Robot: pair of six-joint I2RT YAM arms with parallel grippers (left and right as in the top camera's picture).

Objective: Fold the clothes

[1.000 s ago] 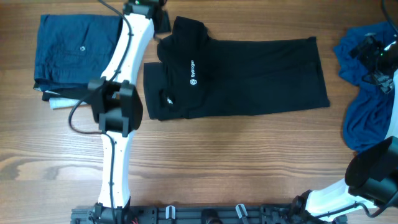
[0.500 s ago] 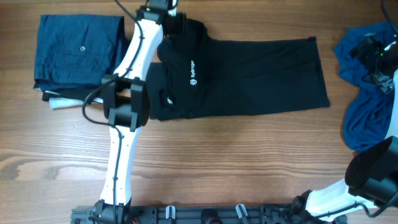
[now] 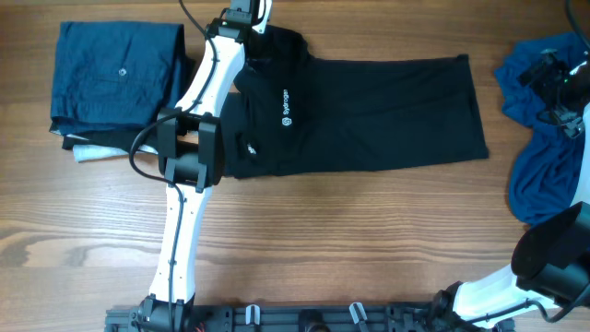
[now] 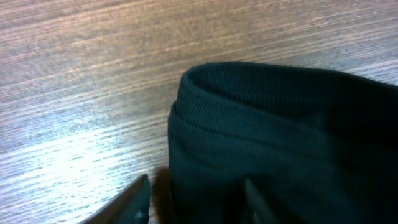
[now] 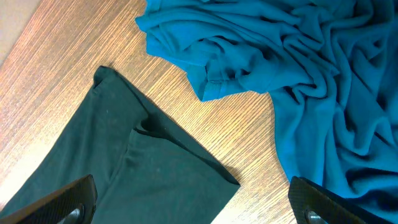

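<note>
1. Now the black shirt [image 3: 369,115] lies flat on the wooden table [image 3: 369,249], near the far middle.
2. The left gripper [image 4: 196,202] is at the shirt's far left end. Its fingers [image 4: 138,198] sit apart, one by the table and one over the cloth, with the thick ribbed edge between them. I cannot tell if they pinch it.
3. The right gripper [image 5: 193,208] is wide open and holds nothing. It hangs over a crumpled blue garment [image 5: 323,74] and the shirt's corner.
4. A folded dark blue garment [image 3: 115,78] sits on the left.

Looks like a robot lab. Arms [image 3: 180,231] stand on a rail [image 3: 304,318] at a wood worktop [image 3: 369,240] with clothes [image 3: 369,111]
</note>
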